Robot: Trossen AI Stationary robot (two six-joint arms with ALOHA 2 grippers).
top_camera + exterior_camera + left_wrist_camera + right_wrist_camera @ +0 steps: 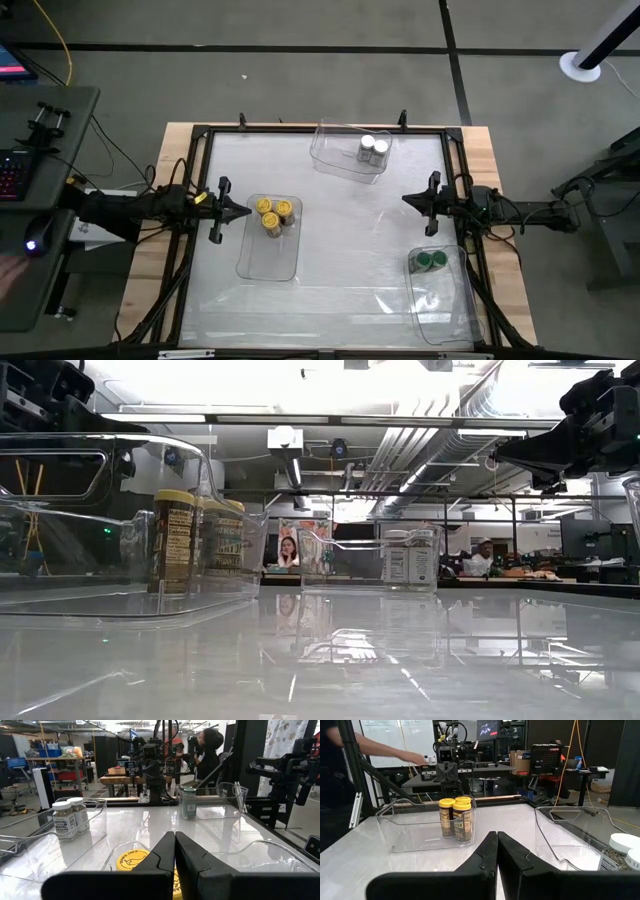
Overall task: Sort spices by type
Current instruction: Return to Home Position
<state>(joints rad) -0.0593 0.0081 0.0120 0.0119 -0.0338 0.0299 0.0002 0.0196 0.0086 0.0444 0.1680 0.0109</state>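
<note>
The spices stand upright in three clear bins. Three yellow-lidded jars stand in the left bin. Two white-lidded jars stand in the far bin. Two green-lidded jars stand in the near right bin. My left gripper hangs shut and level at the table's left side, just left of the yellow-lidded jars and above the bin's rim. My right gripper hangs shut and level at the right side, holding nothing.
A black frame borders the white table top. The middle of the table between the bins is bare. Beyond the table a person's arm reaches over a workbench, and other people show in the room.
</note>
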